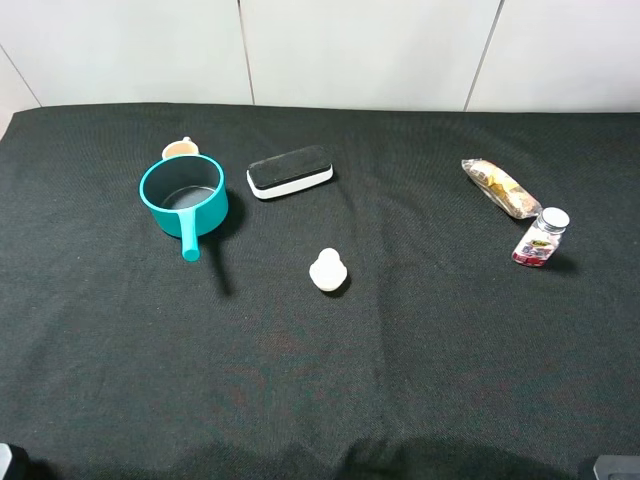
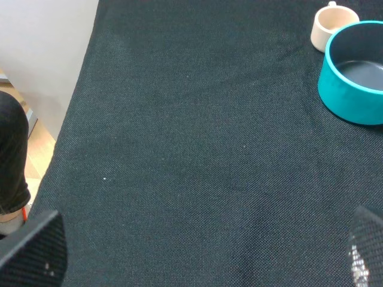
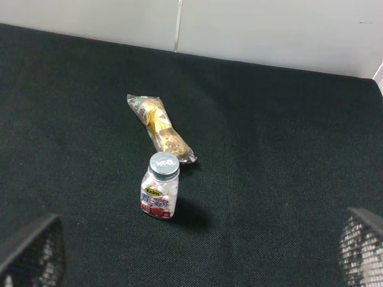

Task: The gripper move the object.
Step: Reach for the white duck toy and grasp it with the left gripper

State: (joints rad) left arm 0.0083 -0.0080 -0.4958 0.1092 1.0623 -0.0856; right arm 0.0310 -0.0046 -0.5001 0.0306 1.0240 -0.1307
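The object [image 1: 328, 270], a small cream-white lump with a knob on top, stands on the black cloth near the middle of the table. It does not show in either wrist view. My left gripper [image 2: 197, 257] is open, and its two black fingertips [image 2: 33, 251] sit wide apart over bare cloth near the front left, far from the object. My right gripper [image 3: 194, 254] is open too, with its fingertips [image 3: 362, 248] wide apart near the front right. Both are empty. In the exterior high view only slivers of the arms show at the bottom corners.
A teal pot [image 1: 183, 195] with a handle stands at the back left, with a small beige cup [image 1: 180, 149] behind it. Both show in the left wrist view, the pot [image 2: 356, 72] and the cup [image 2: 332, 25]. A black-and-white eraser [image 1: 290, 172] lies beside the pot. A snack packet [image 1: 500, 188] and a small clear bottle [image 1: 541, 238] are at the right.
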